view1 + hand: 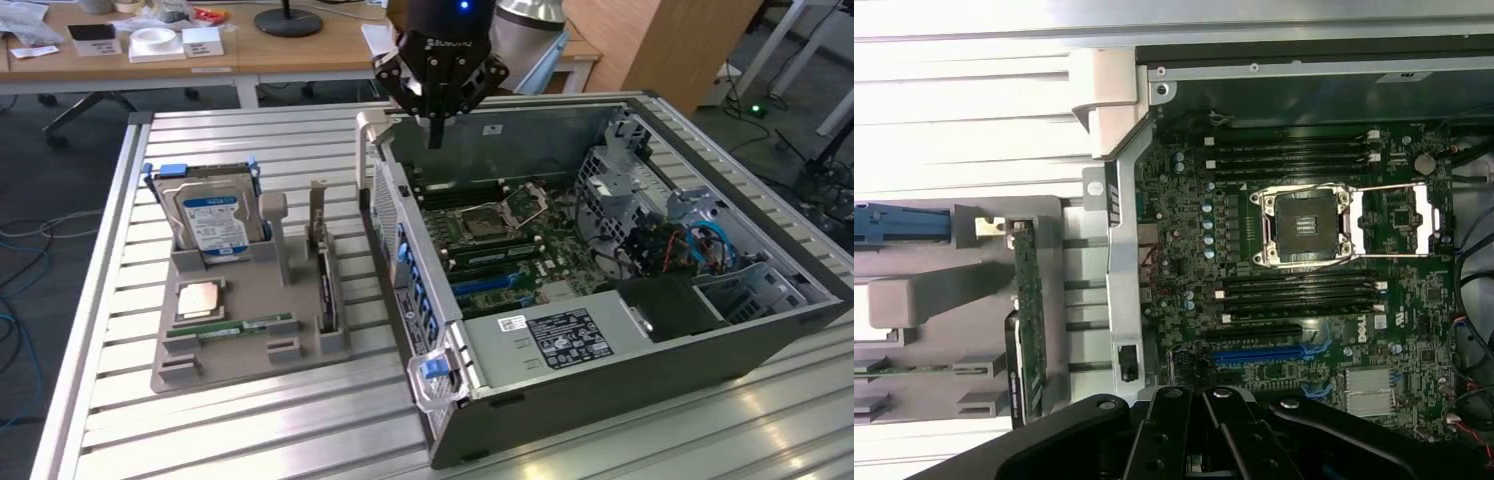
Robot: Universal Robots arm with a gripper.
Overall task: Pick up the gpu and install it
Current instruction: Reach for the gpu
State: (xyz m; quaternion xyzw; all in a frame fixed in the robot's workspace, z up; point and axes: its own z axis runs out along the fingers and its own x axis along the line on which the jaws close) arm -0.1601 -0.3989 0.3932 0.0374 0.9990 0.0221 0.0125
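The gripper (pixel 434 143) hangs above the case (pixel 667 370), fingers (pixel 434 128) pinched together on nothing. The gpu (pixel 323 285) stands on edge in the holder (pixel 180 365) beside the case, well apart from them.

Our exterior camera looks steeply down on the open computer case (pixel 627 370), parts holder (pixel 227 350) at its nine o'clock. Our wrist camera faces straight down, nearer, sharing the motherboard (pixel 561 245) (pixel 1184 210).
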